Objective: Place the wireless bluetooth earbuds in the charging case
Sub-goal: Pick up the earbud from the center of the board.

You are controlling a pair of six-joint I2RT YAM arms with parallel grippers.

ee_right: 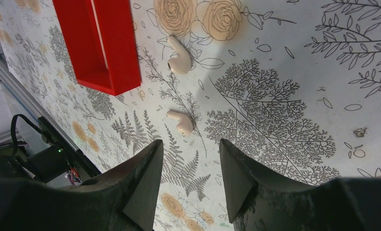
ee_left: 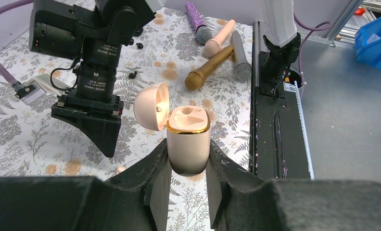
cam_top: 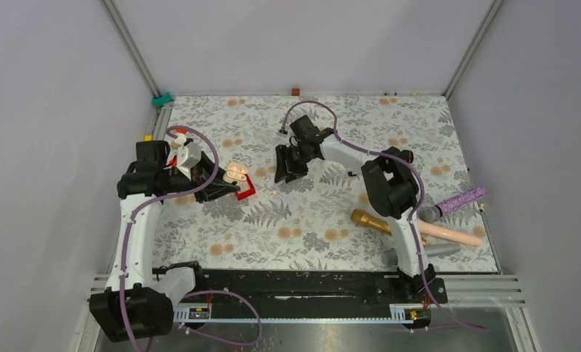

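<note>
Two pale earbuds (ee_right: 181, 122) lie on the floral mat (ee_right: 285, 96), right off the tips of the right gripper (ee_right: 191, 147), whose fingers are spread apart. A red box (ee_right: 102, 43) sits just beyond them. The left gripper (ee_left: 188, 159) is clamped on the upright pink charging case (ee_left: 188, 142), its lid (ee_left: 151, 107) flipped open.

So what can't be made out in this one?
Top view: the earbuds are too small to tell apart from the flowers on the cloth.
Left wrist: the far side of the charging case in the left gripper is hidden.
Right wrist: the red box is cut off by the top edge.
</note>
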